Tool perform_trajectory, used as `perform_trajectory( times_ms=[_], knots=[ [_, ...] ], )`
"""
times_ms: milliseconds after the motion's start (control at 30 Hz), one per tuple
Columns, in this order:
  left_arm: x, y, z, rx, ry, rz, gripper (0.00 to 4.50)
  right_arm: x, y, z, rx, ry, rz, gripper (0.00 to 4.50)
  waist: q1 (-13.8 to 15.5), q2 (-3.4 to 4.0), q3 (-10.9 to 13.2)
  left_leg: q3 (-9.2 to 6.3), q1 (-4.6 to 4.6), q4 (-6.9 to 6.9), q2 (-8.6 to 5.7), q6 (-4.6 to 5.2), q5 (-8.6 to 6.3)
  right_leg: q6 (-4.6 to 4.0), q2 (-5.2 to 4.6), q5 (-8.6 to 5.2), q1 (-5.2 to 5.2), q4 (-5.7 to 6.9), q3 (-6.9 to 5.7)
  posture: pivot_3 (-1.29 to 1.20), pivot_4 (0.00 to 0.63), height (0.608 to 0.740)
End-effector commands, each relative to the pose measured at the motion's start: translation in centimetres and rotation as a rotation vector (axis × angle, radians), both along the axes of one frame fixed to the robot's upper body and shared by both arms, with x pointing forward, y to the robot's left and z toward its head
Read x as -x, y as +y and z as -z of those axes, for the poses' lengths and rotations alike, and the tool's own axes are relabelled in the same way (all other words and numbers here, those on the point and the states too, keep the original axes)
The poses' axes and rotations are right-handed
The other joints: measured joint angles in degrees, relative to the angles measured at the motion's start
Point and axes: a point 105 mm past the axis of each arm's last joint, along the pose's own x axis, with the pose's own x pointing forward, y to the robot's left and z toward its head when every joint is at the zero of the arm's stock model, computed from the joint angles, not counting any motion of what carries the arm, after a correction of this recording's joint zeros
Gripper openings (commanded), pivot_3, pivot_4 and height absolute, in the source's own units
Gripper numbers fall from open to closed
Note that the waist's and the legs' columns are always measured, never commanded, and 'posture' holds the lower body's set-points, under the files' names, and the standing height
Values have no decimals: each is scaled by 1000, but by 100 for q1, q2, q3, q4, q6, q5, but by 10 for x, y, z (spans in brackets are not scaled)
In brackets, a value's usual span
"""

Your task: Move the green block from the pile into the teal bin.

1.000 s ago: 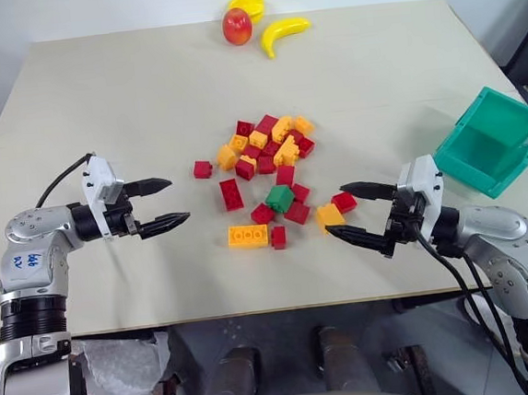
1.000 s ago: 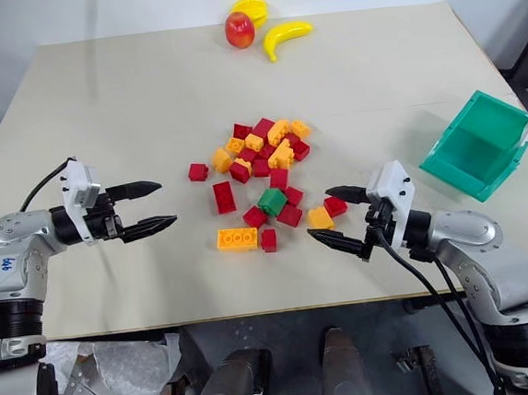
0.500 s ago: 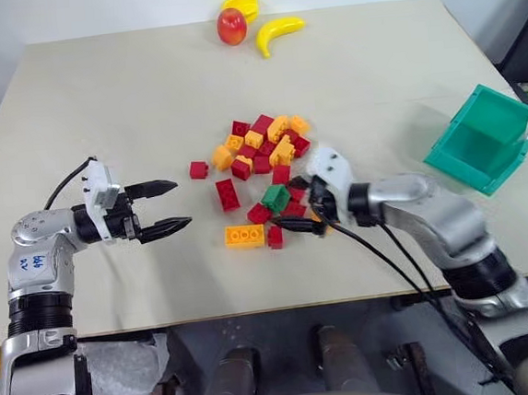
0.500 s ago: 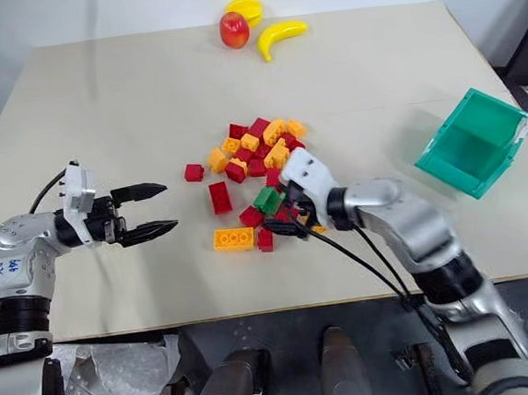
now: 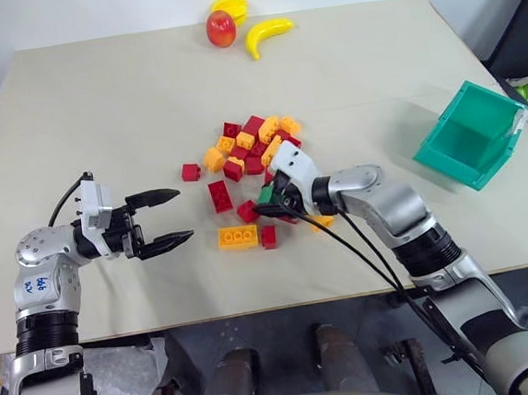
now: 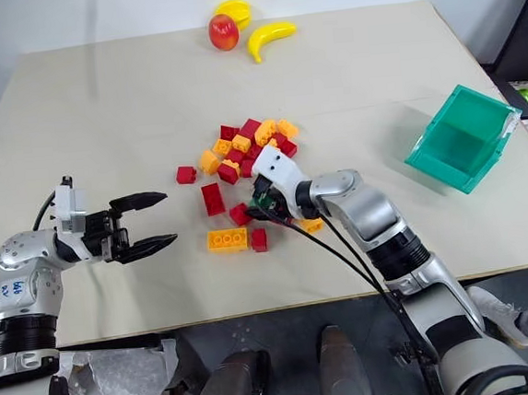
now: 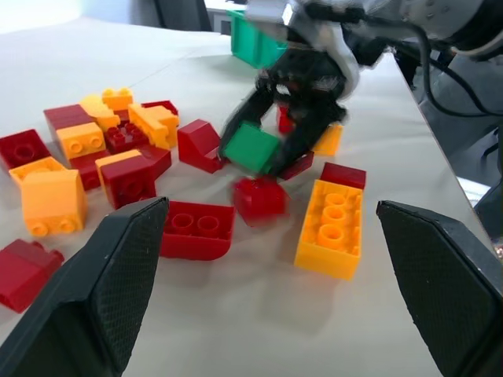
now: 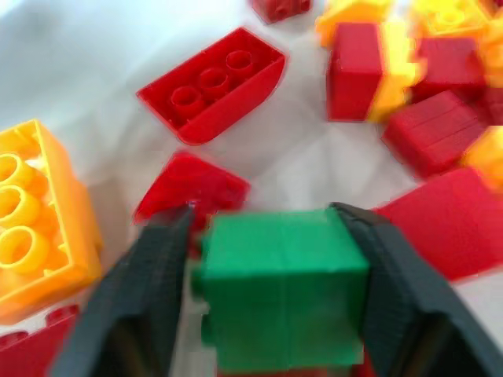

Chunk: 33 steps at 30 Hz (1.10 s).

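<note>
Right wrist view shows the right gripper [image 8: 275, 290] with its jaws clamped on the green block [image 8: 281, 287] among the pile [image 5: 250, 148]. The left gripper [image 5: 175, 217] hangs open-jawed above the bench [image 5: 99, 110].

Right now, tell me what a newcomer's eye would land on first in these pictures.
The right gripper, shut on the green block at the near edge of the pile of red and yellow-orange bricks in mid-table. Next, the teal bin, tilted at the table's right edge, and the left gripper open, well left of the pile.
</note>
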Motion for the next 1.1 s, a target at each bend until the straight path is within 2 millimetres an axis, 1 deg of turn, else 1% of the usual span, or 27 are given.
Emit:
perform_trajectory(
  times_ms=[33,167,300,400,467,567,633,667,700,800,867,900,967,1033,1100],
  knots=[
    [3,2,-10,15,-38,2,4500,8,0,-12,-29,-17,-37,2128,1,0,0,0,0,-1,0,0,0,0,-1,0,-1,0,0,0,150,740],
    [2,0,-10,16,-36,13,4500,13,-5,-21,-47,-35,-53,2128,7,1,0,0,-2,-3,0,0,0,0,-1,0,-2,-3,0,0,150,740],
    [0,-12,-12,28,-41,55,4500,22,-13,-47,-123,-115,-85,2128,14,0,1,0,-4,-3,-2,1,-1,0,-2,0,-3,-6,0,0,150,740],
    [-2,-23,-12,34,-49,95,4500,31,-28,-64,-161,-155,-75,2128,43,0,1,-1,-5,-3,-2,1,-1,0,-2,0,-2,-7,-1,0,150,740],
    [-4,-29,-14,42,-57,112,4500,36,-43,-70,-155,-169,-44,2128,47,0,1,-3,-7,-3,-2,2,-1,0,-3,0,-1,-12,-3,0,150,740],
    [-7,-40,-15,51,-60,147,4500,41,-80,-77,-102,-210,71,2128,123,0,1,-4,-11,-5,-3,5,-3,0,-3,0,1,-22,-5,0,150,740],
    [-10,-49,-13,61,-51,162,4500,46,-111,-81,-33,-240,164,2128,164,1,1,-1,-11,-7,-3,6,-4,1,-4,0,0,-25,-5,0,150,740],
    [-12,-52,-13,64,-48,163,4500,48,-123,-82,-1,-249,197,2128,173,0,1,0,-12,-9,-3,7,-4,1,-4,0,1,-29,-4,0,150,740],
    [-15,-55,-11,63,-45,160,4500,50,-140,-85,45,-261,256,2128,186,0,1,2,-13,-9,-3,7,-4,1,-3,0,1,-31,-5,0,150,740],
    [-23,-65,-9,59,-41,157,4500,49,-191,-92,161,-292,432,2128,215,0,2,8,-13,-8,-5,9,-5,2,-3,1,3,-33,-4,0,150,740],
    [-26,-69,-9,57,-40,158,4500,49,-215,-95,211,-306,498,2128,204,0,2,16,-11,-6,-4,10,-5,3,-3,2,3,-35,-1,0,150,740],
    [-29,-72,-9,54,-42,159,4500,48,-229,-97,232,-312,541,2128,191,-1,2,24,-9,-6,-3,10,-5,3,-1,2,3,-35,2,0,150,740],
    [-33,-77,-9,51,-48,159,4500,44,-250,-100,256,-322,605,2128,179,-1,2,30,-6,-6,-2,10,-5,4,-1,2,3,-34,4,0,150,740],
    [-38,-83,-11,38,-62,148,4500,34,-274,-99,279,-332,679,2128,170,-1,2,37,-4,-5,-2,12,-4,5,-2,3,3,-33,9,0,150,740],
    [-41,-87,-13,25,-78,142,4500,26,-290,-95,295,-338,723,2128,166,-1,2,41,-3,-3,-2,12,-4,8,-2,4,3,-33,12,0,150,740]
  ],
)
